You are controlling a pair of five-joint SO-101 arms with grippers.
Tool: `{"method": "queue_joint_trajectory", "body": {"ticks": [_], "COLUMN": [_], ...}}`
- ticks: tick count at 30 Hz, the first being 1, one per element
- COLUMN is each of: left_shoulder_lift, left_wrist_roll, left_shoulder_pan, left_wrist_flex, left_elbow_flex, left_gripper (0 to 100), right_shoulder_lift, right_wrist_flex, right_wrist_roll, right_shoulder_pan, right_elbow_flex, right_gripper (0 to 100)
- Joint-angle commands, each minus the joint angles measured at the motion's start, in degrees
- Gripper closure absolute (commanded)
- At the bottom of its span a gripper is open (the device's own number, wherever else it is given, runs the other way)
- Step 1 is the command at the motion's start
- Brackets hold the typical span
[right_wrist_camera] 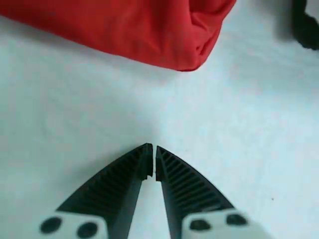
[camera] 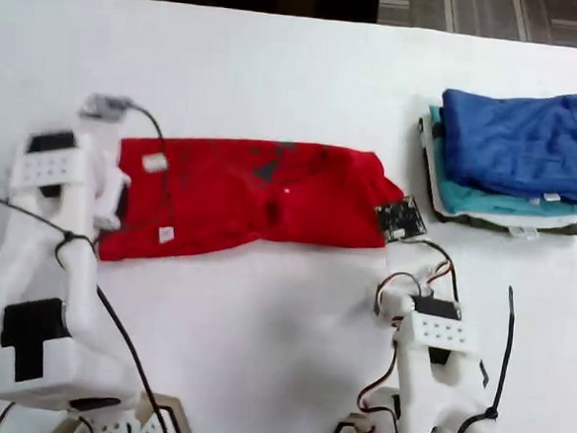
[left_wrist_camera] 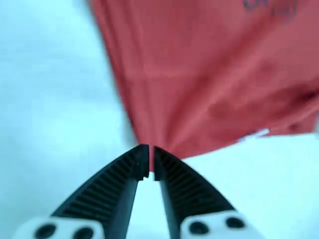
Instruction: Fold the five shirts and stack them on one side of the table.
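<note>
The red shirt (camera: 250,199) lies as a long folded band across the middle of the tabletop (camera: 278,77). The left pincer (left_wrist_camera: 149,162) is closed on nothing above its left near corner, with the cloth lying flat beneath the tips, probably ready to carry the next fold. The right pincer (right_wrist_camera: 153,162) is closed on nothing and hangs over bare tabletop just near of the right corner. The stack of folded shirts (camera: 516,153) sits far right, apart from the red shirt. A cable (camera: 163,168) crossing the shirt's left end might snag.
</note>
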State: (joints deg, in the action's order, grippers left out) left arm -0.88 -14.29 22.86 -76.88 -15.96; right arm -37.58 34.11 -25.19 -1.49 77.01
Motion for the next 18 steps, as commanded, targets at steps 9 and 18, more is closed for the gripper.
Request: {"method": "queue_joint_trajectory", "body": {"ticks": [9,18], "left_shoulder_lift": [15.0,35.8], "left_wrist_roll": [0.7,0.4], "left_shoulder_pan": [2.6,2.5], "left_wrist_flex": [-0.8,-3.2], "left_elbow_flex": [18.0,39.3], "left_gripper": [78,78], "right_shoulder_lift": [-2.0,-2.0], "right_wrist_flex": [-1.5,-1.5], "right_wrist_roll": [0.1,0.1], "right_shoulder_pan": [-0.1,0.9], "right_elbow_flex": [-0.2,-0.2], "right_gripper": [97.8,97.8]}}
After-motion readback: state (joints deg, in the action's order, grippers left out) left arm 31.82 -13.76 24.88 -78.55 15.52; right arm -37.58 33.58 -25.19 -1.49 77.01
